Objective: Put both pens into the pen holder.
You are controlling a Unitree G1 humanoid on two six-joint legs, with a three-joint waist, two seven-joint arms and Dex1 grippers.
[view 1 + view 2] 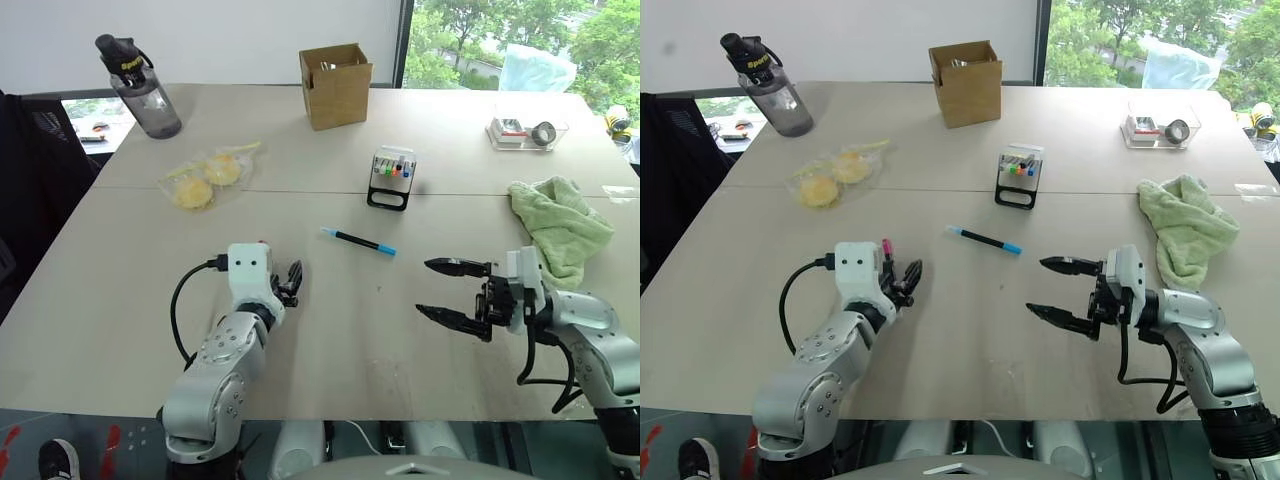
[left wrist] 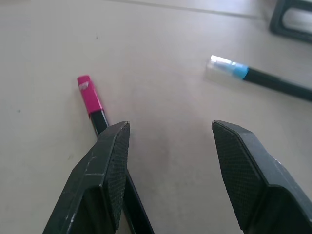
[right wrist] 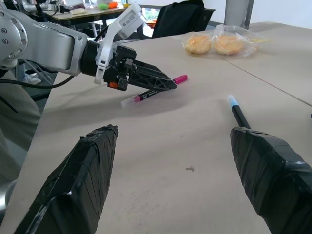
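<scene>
The blue-capped pen [image 1: 358,241] lay on the table [image 1: 120,300] between the two claws, slightly beyond both. The right gripper [image 1: 437,289] stood open, pointing toward the left gripper [image 1: 291,281]. The pen holder [image 1: 391,178] stood farther beyond.

The worktop [image 1: 120,330] is being looked down on from head height by the two eye views, facing forward toward the window, and nearly the same wide scene is being shared by both with a slight sideways offset. In the left wrist view, the surface is being seen from very close along that arm's own fingers [image 2: 105,180], with the pink-capped pen [image 2: 90,95] and the blue-capped pen [image 2: 258,75] just ahead. In the right wrist view, the worktop is being looked across low, toward the left gripper [image 3: 163,83], and both pens are being shared with the other views.
</scene>
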